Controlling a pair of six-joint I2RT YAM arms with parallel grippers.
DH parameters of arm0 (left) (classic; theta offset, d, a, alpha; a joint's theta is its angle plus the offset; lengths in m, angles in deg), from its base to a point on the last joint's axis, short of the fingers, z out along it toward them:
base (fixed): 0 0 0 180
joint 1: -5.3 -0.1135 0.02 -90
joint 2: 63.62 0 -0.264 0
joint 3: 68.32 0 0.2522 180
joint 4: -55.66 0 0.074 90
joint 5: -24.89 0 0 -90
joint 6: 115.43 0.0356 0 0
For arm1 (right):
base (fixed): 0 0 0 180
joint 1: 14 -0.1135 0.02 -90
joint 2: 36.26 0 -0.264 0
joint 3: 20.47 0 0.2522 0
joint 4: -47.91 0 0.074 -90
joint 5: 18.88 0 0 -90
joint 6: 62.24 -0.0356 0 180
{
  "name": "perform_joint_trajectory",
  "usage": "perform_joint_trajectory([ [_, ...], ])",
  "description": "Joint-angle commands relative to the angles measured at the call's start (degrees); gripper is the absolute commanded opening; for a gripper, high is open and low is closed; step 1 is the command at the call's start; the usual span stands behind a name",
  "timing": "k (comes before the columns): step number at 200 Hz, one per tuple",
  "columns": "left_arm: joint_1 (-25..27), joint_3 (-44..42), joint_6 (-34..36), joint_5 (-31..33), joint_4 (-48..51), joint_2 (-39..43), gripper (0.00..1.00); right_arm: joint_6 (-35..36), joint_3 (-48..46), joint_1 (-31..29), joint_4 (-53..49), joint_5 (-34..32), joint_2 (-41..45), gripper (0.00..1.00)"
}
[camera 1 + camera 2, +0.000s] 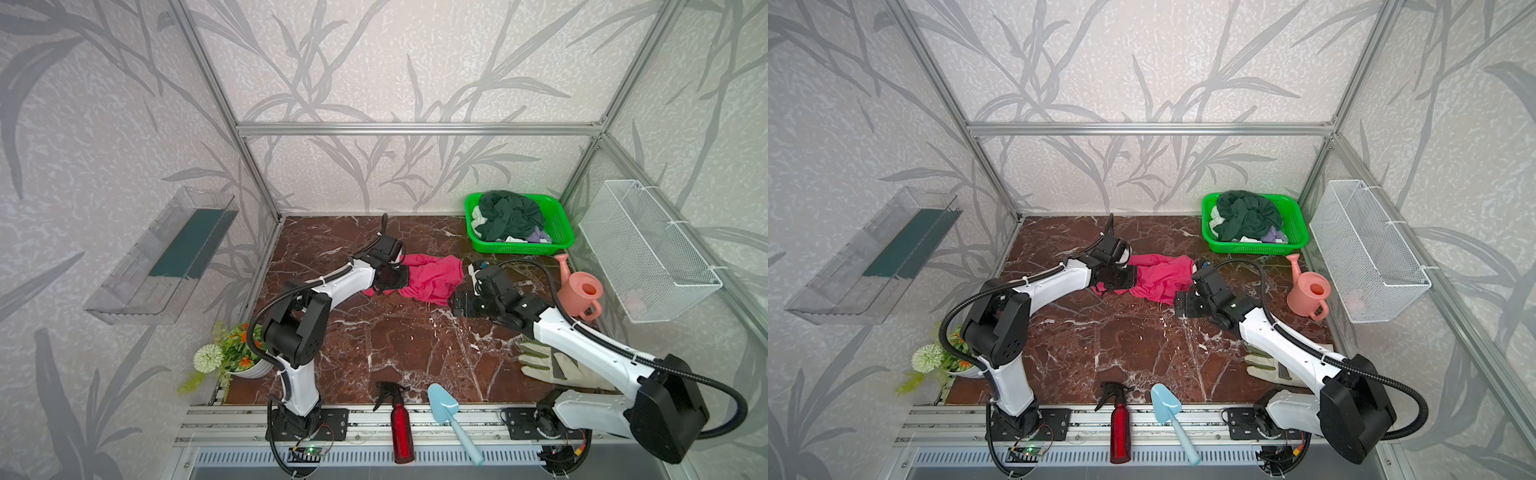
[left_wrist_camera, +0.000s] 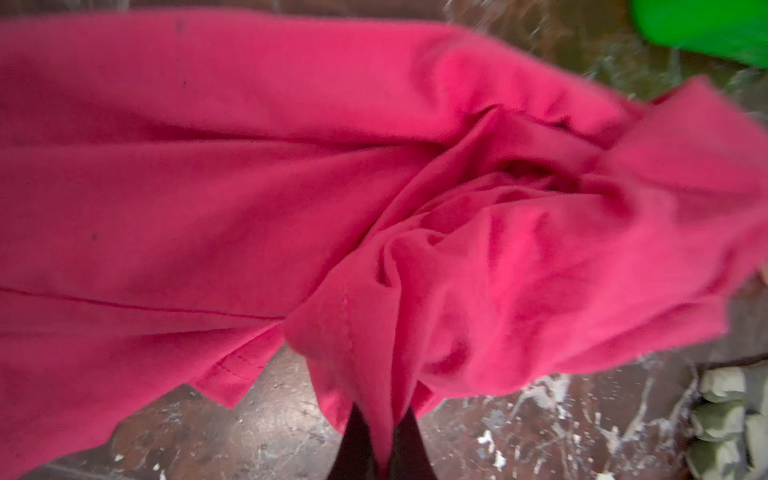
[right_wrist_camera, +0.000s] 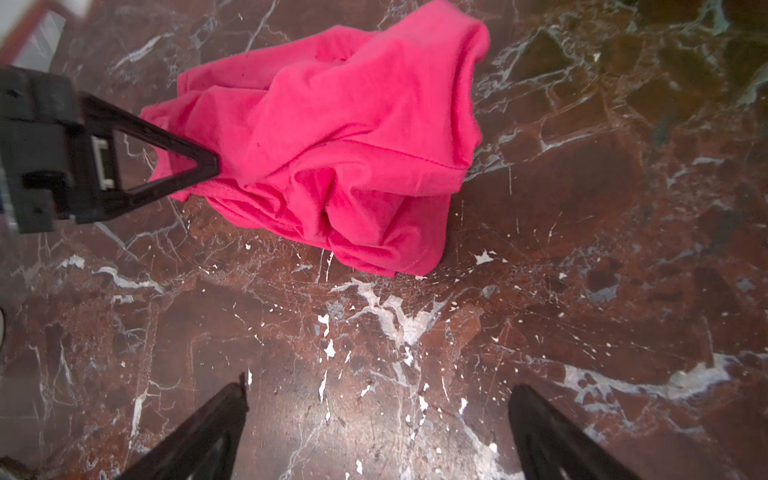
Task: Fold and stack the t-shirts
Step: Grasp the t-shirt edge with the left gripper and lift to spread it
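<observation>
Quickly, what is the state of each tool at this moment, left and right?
Left tool: closed, pinching a fold of the pink t-shirt.
Right tool: open wide, holding nothing.

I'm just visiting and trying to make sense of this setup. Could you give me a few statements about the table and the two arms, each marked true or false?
1. The left arm's jaws are shut on the bright pink-red cotton t-shirt. True.
2. The right arm's jaws grip that same shirt. False: they stand wide open over the bare brown marble table and hold nothing.
3. The dark green crumpled t-shirt lies in the green plastic basket. True.
4. The red metal spray bottle stands by the back wall. False: it lies at the front edge, beside the pale blue plastic trowel.
5. The pink plastic watering can sits inside the white wire basket. False: it stands on the table.
</observation>
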Motion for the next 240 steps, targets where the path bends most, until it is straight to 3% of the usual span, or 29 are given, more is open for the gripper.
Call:
perform_joint_trajectory([
  [1,1.6,8.4,3.5,-1.7,7.9,3.3,0.0,-1.6,-0.4,-0.1,2.4,-2.3,1.8,0.99],
  [73,9.4,50.3,10.3,-4.0,25.4,-5.4,0.0,-2.2,0.5,1.0,-5.3,-9.7,11.3,0.99],
  [104,9.4,59.6,12.5,-1.8,28.5,-2.8,0.0,-0.9,1.6,1.0,-7.9,-10.8,13.9,0.99],
  [125,9.0,56.0,12.6,5.1,26.4,3.2,0.0,-0.4,1.6,1.1,-7.9,-11.1,14.3,0.99],
  [152,5.3,40.0,12.2,14.9,16.0,13.8,0.0,-0.1,1.5,1.0,-6.3,-10.6,13.0,0.99],
  [162,0.6,34.6,9.1,17.2,15.3,15.8,0.0,-0.1,1.7,1.0,-5.7,-9.8,12.1,0.99],
  [180,-9.5,25.7,3.4,15.3,16.9,16.7,0.0,0.2,2.1,1.0,-4.6,-8.7,10.4,0.99],
  [200,-17.0,14.3,1.3,15.0,16.1,16.6,0.0,0.4,2.0,1.0,-3.4,-7.7,8.6,0.99],
  [223,-22.4,9.1,0.9,14.5,18.0,11.8,0.33,0.4,2.2,1.0,-2.1,-5.8,6.3,0.99],
  [240,-23.6,10.0,1.0,19.3,23.9,8.2,0.45,0.7,2.8,0.9,-1.4,-3.4,4.5,0.99],
])
